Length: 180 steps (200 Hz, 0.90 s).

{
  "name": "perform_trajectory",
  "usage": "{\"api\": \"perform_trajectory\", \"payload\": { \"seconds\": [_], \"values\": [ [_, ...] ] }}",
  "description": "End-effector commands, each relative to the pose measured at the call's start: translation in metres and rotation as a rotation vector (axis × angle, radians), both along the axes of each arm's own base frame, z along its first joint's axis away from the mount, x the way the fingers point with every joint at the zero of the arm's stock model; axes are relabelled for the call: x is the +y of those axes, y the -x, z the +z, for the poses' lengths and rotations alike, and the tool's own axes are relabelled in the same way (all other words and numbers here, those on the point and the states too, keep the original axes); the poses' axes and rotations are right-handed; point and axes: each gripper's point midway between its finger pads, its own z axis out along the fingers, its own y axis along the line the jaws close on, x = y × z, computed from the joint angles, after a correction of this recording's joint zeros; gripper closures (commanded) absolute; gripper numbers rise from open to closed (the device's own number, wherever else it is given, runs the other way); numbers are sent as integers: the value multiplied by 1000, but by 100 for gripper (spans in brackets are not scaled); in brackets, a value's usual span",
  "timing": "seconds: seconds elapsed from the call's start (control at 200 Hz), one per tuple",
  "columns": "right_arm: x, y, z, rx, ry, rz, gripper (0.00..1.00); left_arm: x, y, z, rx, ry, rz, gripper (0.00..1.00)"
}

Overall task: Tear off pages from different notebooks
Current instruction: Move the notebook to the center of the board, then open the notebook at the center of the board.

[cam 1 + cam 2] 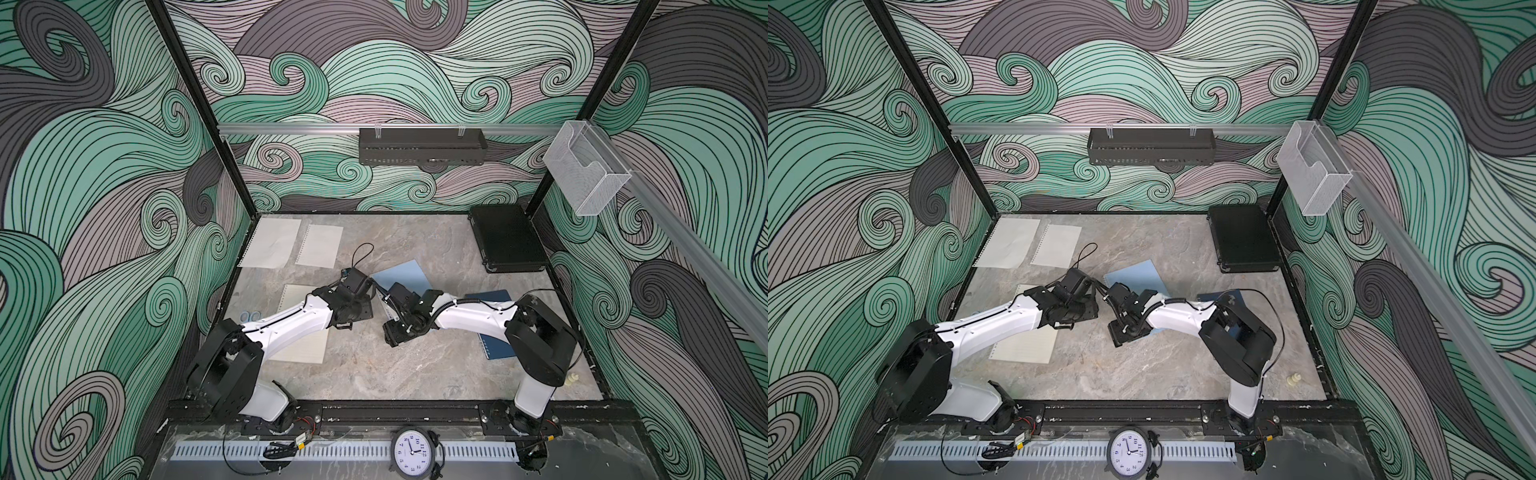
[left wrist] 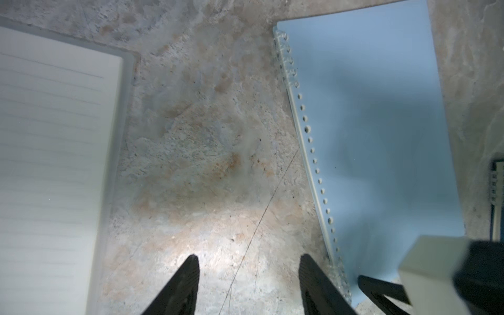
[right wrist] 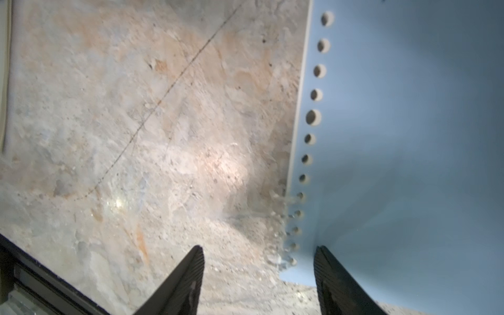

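Between swirling teal-and-grey patterned walls (image 1: 83,166), we see a mottled grey-beige stone tabletop (image 1: 395,365); our left gripper (image 2: 249,257) and right gripper (image 3: 259,248) gape, holding nothing.

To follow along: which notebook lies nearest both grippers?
The light blue notebook: its punched edge lies by the left gripper and right gripper; the navy notebook and cream notebook lie farther.
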Motion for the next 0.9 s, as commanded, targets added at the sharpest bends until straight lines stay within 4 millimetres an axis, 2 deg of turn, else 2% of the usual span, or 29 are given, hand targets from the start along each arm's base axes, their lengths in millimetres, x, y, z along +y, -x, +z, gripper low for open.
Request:
{"api": "perform_trajectory", "payload": {
  "seconds": [0.0, 0.135, 0.34, 0.62, 0.896],
  "values": [
    [-6, -17, 38, -77, -62, -51, 22, -17, -10, 0, 3, 34, -71, 42],
    [-32, -38, 51, -99, -118, -112, 18, -35, -19, -3, 6, 101, -115, 44],
    [-79, -79, 37, -88, -132, -192, 20, -56, -30, -11, 30, 159, -142, 48],
    [-113, -109, 13, -45, -151, -265, 23, -69, -40, -30, 62, 188, -151, 52],
    [-123, -119, -15, 0, -114, -274, 25, -78, -39, -46, 110, 203, -177, 54]
  ]
}}
